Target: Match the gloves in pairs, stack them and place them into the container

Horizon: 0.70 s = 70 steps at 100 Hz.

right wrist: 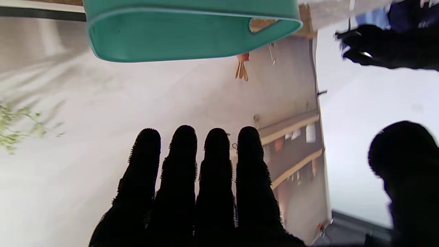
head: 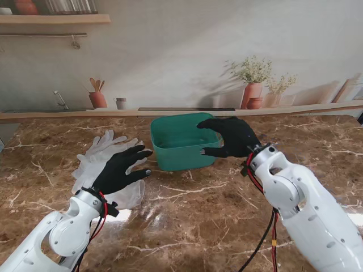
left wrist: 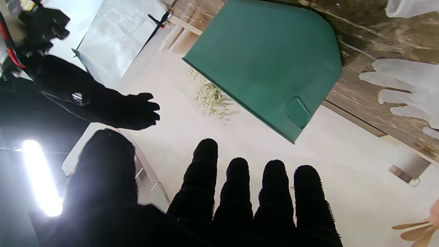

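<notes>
Left robot hand (head: 121,170), fingers spread and holding nothing, hovers over the white gloves (head: 105,148), which lie flat on the brown marble bench (head: 198,221) at about ten o'clock from it. Right robot hand (head: 233,136), also spread and empty, hangs at the three o'clock rim of the green container (head: 180,141). Beyond, a ledge carries potted plants (head: 253,85) against a pale wall.

Even, soft daylight is filling the stand view, the table (head: 187,209) shining glossily. A strip lamp (left wrist: 41,178) is glaring in the left wrist view, turning the fingers (left wrist: 236,192) into black silhouettes.
</notes>
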Each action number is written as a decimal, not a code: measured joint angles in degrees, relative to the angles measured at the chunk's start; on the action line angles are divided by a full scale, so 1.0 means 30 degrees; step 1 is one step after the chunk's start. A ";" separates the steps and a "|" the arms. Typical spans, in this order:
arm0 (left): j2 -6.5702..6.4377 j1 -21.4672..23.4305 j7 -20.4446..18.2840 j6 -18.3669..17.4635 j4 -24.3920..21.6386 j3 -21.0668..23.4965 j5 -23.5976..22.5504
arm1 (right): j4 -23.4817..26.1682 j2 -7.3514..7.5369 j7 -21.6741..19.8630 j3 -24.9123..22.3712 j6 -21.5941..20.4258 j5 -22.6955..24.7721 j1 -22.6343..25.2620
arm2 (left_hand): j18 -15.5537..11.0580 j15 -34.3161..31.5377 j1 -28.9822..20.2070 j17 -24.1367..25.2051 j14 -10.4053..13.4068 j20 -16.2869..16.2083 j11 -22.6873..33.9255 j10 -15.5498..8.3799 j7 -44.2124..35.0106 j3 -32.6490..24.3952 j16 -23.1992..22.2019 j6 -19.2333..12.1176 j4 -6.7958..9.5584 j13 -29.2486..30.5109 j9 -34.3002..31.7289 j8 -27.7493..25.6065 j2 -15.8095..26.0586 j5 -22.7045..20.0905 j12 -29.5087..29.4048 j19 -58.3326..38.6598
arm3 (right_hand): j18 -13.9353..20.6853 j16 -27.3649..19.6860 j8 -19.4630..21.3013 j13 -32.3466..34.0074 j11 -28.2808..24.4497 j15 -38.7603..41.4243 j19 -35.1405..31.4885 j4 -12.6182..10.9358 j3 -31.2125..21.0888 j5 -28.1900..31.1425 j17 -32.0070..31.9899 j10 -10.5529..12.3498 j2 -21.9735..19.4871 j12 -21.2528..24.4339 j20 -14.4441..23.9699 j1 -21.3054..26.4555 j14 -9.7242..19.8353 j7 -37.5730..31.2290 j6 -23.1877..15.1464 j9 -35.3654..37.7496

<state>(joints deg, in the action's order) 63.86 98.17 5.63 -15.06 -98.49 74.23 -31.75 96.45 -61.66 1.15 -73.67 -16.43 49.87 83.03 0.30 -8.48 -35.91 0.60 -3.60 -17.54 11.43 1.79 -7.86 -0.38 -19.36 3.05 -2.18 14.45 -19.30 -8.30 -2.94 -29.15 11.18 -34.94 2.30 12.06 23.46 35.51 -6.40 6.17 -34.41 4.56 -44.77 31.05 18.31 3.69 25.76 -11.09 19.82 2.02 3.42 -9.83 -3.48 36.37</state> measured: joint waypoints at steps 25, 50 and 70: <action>0.0003 -0.0763 -0.0541 0.0017 0.0513 -0.0714 0.0509 | 0.0248 -0.0257 0.2892 -0.1250 0.0423 -0.0520 0.3559 | 0.0000 0.0000 0.0000 0.0000 0.0000 -0.0023 0.0000 0.0000 0.0008 0.0000 0.0001 0.0032 0.0000 0.0000 0.0000 0.0000 0.0000 0.0000 0.0000 -0.0028 | 0.0000 -0.0007 -0.0026 0.0000 0.0003 0.0000 0.0002 0.0000 0.0153 0.0013 0.0000 -0.0149 -0.0003 0.0197 -0.0216 0.0035 0.0000 -0.0011 0.0051 0.0000; -0.0017 -0.1322 -0.0837 0.0090 0.0946 -0.1324 0.0769 | -0.0424 -0.0561 0.4569 -0.1806 0.0348 -0.0724 0.4958 | 0.0000 0.0000 0.0000 0.0000 0.0000 -0.0035 -0.0001 0.0000 0.0010 0.0000 0.0002 0.0045 0.0000 0.0000 0.0000 0.0018 0.0000 0.0000 0.0000 -0.0033 | 0.0000 -0.0016 -0.0208 0.0000 0.0003 0.0000 -0.0001 0.0000 0.0314 0.0013 0.0000 -0.0159 -0.0235 0.0246 -0.0476 0.0078 0.0000 -0.0011 0.0508 -0.0036; 0.0005 -0.1512 -0.0811 0.0304 0.1219 -0.1658 0.1043 | -0.1009 -0.0720 0.5394 -0.1863 0.0038 -0.1285 0.5530 | 0.0000 0.0000 0.0000 0.0000 0.0000 -0.0187 -0.0001 0.0000 0.0011 0.0000 0.0002 0.0045 0.0000 0.0000 -0.0001 0.0021 0.0000 0.0000 0.0000 -0.0035 | 0.0000 -0.0221 -0.0278 0.0000 0.0006 0.0000 -0.0005 0.0000 0.0319 0.0013 -0.0020 -0.0186 -0.0295 0.0446 -0.0512 0.0079 -0.0004 -0.0011 0.0562 -0.0051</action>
<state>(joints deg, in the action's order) 63.88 93.64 3.19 -14.15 -94.84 69.26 -28.63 93.42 -63.82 17.34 -79.26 -16.32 46.01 99.62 0.30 -8.48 -35.91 0.60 -3.60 -18.10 11.43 1.79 -7.83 -0.38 -19.36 3.19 -2.18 14.45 -19.31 -8.24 -2.94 -29.15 11.18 -35.05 2.30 11.39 22.63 35.51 -6.38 6.17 -34.43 4.56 -43.82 31.09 18.25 3.13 24.87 -9.75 18.29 2.26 3.41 -9.86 -1.79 36.21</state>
